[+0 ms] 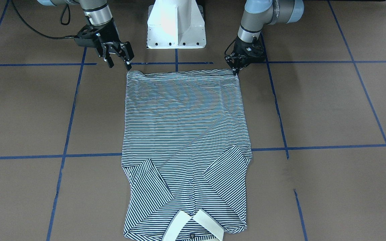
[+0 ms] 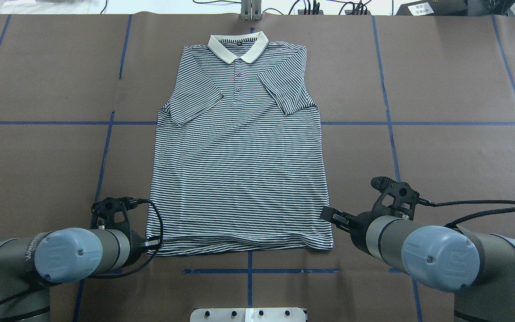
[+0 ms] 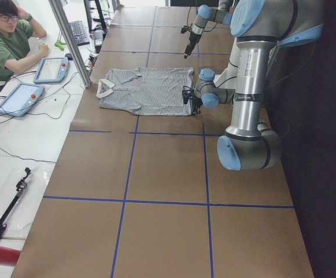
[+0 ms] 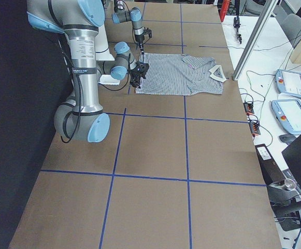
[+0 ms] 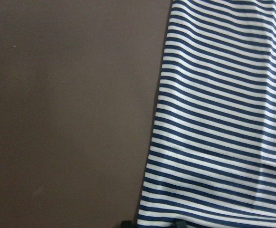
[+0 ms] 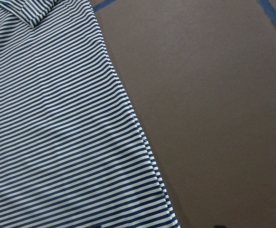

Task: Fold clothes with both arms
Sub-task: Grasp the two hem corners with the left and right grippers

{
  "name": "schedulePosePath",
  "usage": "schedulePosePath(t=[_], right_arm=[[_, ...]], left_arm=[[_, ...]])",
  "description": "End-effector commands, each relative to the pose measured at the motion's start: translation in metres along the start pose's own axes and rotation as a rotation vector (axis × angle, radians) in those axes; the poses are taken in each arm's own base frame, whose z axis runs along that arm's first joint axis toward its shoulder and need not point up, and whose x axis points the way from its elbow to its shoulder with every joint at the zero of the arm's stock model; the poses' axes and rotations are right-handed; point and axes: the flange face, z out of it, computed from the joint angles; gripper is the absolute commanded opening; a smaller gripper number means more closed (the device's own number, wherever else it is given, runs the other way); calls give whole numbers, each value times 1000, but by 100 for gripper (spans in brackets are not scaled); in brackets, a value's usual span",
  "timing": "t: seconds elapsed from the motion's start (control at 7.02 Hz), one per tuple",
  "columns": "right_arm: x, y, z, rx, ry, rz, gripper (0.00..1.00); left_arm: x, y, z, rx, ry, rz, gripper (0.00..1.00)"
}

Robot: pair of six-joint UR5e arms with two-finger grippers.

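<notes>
The shirt [image 2: 239,170] lay flat on the bench [image 2: 441,156], collar [image 2: 238,47] away from the robot and sleeves tucked in over the chest. The left tool [image 1: 237,69] sat right at one hem corner with its tips drawn close, though we could not tell whether it had the cloth. The right tool [image 1: 118,63] hung with jaws apart just off the other corner. We judged that both corners needed pinching through both layers, then lifting level and together toward the collar, so the fold would land square.
</notes>
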Motion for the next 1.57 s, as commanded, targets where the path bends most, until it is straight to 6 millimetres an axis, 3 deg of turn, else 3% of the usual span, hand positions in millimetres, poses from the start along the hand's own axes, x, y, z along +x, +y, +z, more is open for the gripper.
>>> schedulePosePath(t=[0.0, 0.29, 0.57, 1.0, 1.43], right_arm=[[1, 6, 8, 20, 9, -6, 72], [-1, 30, 34, 36, 88, 31, 71], [0, 61, 45, 49, 138, 3, 63], [10, 70, 63, 52, 168, -12, 64], [-5, 76, 68, 67, 151, -12, 56]], left_arm=[[4, 0, -7, 0, 15, 3, 0], [11, 0, -10, -2, 31, 3, 0], [15, 1, -12, -4, 37, 2, 0], [17, 1, -14, -5, 45, 2, 0], [17, 0, -16, -6, 48, 1, 0]])
